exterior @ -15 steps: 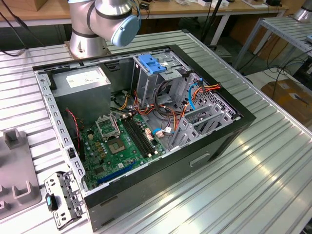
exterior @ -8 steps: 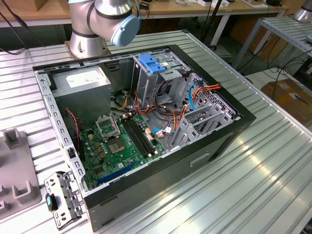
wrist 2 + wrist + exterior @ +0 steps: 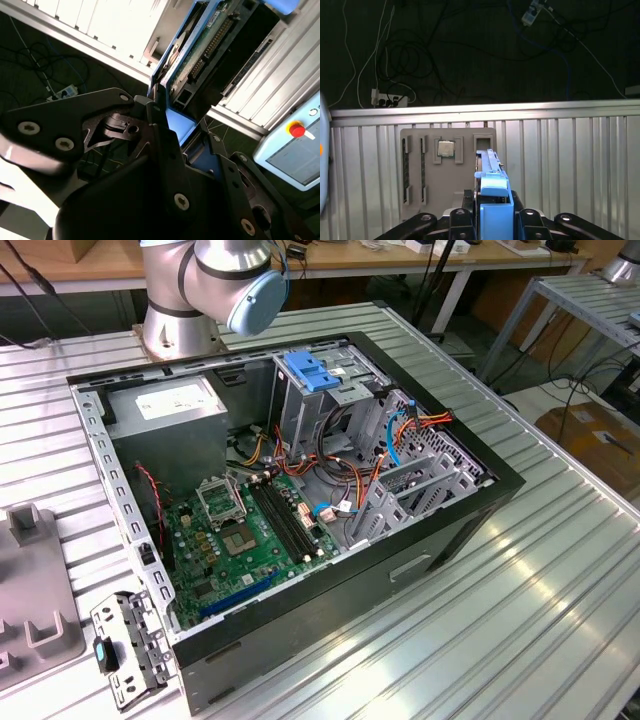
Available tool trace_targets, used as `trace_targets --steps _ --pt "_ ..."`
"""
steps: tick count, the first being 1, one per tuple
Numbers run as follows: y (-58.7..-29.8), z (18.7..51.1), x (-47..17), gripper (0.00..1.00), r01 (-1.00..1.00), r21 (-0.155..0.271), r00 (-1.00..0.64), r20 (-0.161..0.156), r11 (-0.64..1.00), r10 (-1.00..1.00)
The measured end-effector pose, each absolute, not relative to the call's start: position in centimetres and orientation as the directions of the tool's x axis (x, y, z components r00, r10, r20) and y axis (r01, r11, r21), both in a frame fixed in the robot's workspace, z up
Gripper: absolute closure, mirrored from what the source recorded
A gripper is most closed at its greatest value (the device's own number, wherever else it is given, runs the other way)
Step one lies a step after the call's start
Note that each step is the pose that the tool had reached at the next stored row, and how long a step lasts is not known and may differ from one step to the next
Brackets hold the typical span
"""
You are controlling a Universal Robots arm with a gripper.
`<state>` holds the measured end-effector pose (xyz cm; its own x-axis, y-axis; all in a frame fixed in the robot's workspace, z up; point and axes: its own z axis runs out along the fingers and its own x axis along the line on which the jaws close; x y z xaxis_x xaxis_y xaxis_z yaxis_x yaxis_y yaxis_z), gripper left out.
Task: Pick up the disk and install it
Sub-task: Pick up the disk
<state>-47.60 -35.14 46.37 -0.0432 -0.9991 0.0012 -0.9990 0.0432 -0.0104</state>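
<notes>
Second wrist view shows the fingers (image 3: 161, 131) closed on the disk (image 3: 197, 60), which juts out beyond their tips; best carried squarely, I judge, so its rails enter the grey cage (image 3: 300, 408) without twisting.

You get bright, even light in the exterior view, with shiny white stripes on the ribbed silver metal table (image 3: 540, 600). In the second wrist view the table glows white and the black metal gripper (image 3: 175, 122) looks dark. In the first wrist view the black floor (image 3: 470, 45) is dim.
</notes>
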Motion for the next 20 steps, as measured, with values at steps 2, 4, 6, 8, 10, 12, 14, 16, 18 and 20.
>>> trace_targets --steps 2,4,6,8,10,12,14,16,18,20 --pt "-35.1 46.5 -47.6 0.64 -0.999 -0.010 -0.043 0.001 0.043 -0.999" --pt "-35.1 46.7 -47.6 0.64 -0.999 -0.010 -0.043 0.001 0.043 -0.999" --pt "-35.1 46.9 -47.6 0.64 -0.999 -0.010 -0.043 0.001 0.043 -0.999" --pt "-35.1 47.1 -47.6 0.64 -0.999 -0.010 -0.043 0.001 0.043 -0.999" --pt "-35.1 47.4 -47.6 0.64 -0.999 -0.010 -0.043 0.001 0.043 -0.999" --pt "-35.1 47.5 -47.6 0.64 -0.999 -0.010 -0.043 0.001 0.043 -0.999" --pt "-35.1 47.7 -47.6 0.64 -0.999 -0.010 -0.043 0.001 0.043 -0.999" --pt "-35.1 47.9 -47.6 0.64 -0.999 -0.010 -0.043 0.001 0.043 -0.999" --pt "-35.1 48.0 -47.6 0.64 -0.999 -0.010 -0.043 0.001 0.043 -0.999" --pt "-35.1 48.2 -47.6 0.64 -0.999 -0.010 -0.043 0.001 0.043 -0.999"
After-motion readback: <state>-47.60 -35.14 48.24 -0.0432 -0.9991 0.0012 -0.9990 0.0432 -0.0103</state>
